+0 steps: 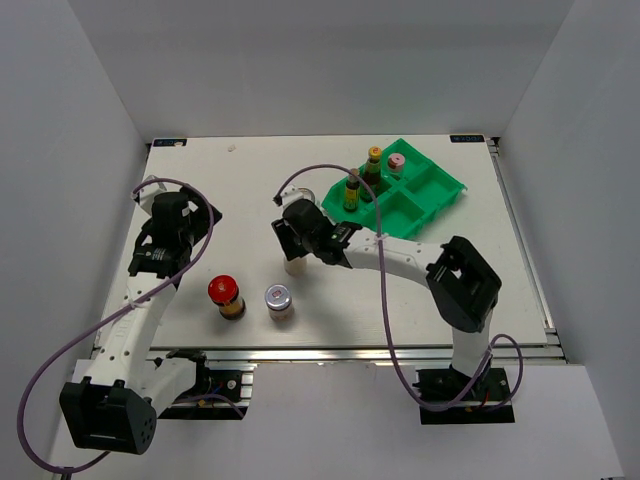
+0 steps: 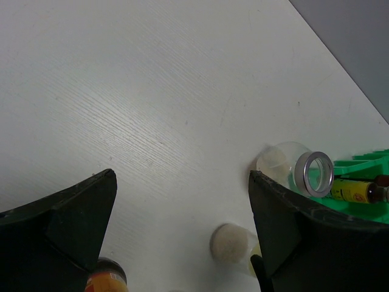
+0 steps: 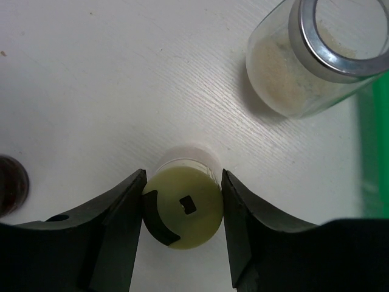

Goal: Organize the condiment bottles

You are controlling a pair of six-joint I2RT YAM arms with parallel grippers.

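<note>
Our right gripper (image 3: 183, 180) pinches the upright shaker (image 3: 182, 212) by its cap; the tray (image 1: 432, 184) lies beyond, rightward; our left gripper (image 2: 182, 180) gapes empty.

Bright, even, diffuse light from above; soft faint shadows on white counter (image 1: 250, 190) (fingers (image 3: 115, 243) render dark, little detail).

Left arm (image 1: 135, 315) reaches from its base toward 1 o'clock. Left gripper (image 2: 182, 228) faces down, jaws spread wide. Right arm (image 1: 400, 258) is folded at the elbow, forearm running toward 9 o'clock. Right gripper (image 3: 182, 201) is closed on the yellow-green-capped shaker (image 3: 189, 222), with both fingers (image 3: 121, 231) against its cap.
</note>
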